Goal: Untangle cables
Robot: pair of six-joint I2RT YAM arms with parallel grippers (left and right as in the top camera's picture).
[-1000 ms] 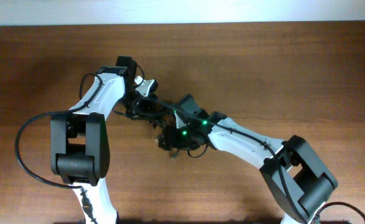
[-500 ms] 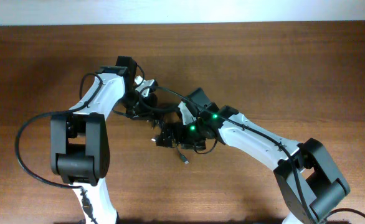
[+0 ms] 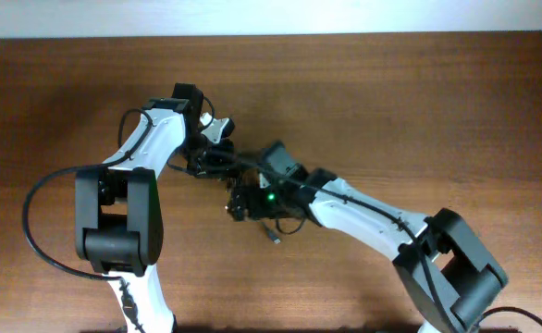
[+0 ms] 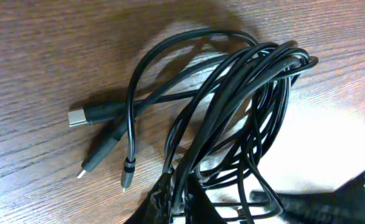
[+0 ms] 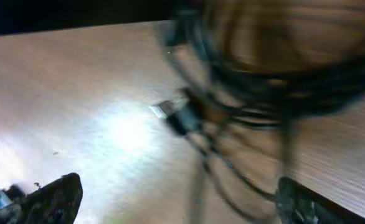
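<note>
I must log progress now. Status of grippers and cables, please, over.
Left gripper shut on the cables. Right gripper open, at the cables. Cables bunched, three plug ends free on the table. Grippers close together.

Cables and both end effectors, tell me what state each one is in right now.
cables, tangled in bunched loops on the table
plug ends, lying loose, ungripped
left end effector, shut on the cables
right end effector, open, fingers wide apart

Cables (image 4: 245,112) on table (image 3: 456,102), btwn L end effector (image 3: 214,153) & R end effector (image 3: 245,202)
</note>
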